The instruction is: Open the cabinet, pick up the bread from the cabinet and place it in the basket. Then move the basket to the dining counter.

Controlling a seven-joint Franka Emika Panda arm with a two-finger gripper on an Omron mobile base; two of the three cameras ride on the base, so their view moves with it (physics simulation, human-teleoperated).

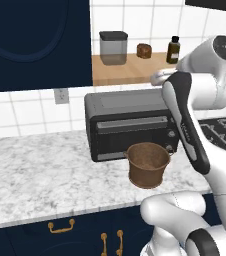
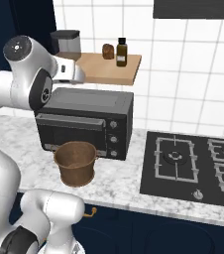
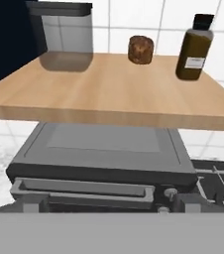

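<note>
Bread (image 3: 140,49) sits up on the wooden shelf (image 3: 109,94), back near the tiled wall, a small rounded brown chunk standing between the grey lidded canister (image 3: 64,34) on one side and the brown glass bottle (image 3: 194,48) with its black cap on the other, apart from both. From the left base view the same line-up reads clearly: canister (image 1: 113,48), bread (image 1: 144,50), bottle (image 1: 173,50), all on the open shelf beside the dark navy cabinet door (image 1: 35,45).

Down below, the black toaster oven (image 1: 130,124) stands on the marble counter (image 1: 35,175), right under the shelf. And there's the basket (image 1: 148,164), brown and smooth-sided, upright on the counter just in front of the oven's door, open mouth up, with nothing visible inside it. The right base view shows the basket (image 2: 76,162) in the same spot, with the gas hob (image 2: 193,166) well off to the side.

The white arm reaches up toward the shelf's front edge, the wrist level with the board. As for the pincer, its tips are not to be made out in the hand view, and the base views hide them behind the arm, so I cannot tell how far apart they stand or whether they have anything.
</note>
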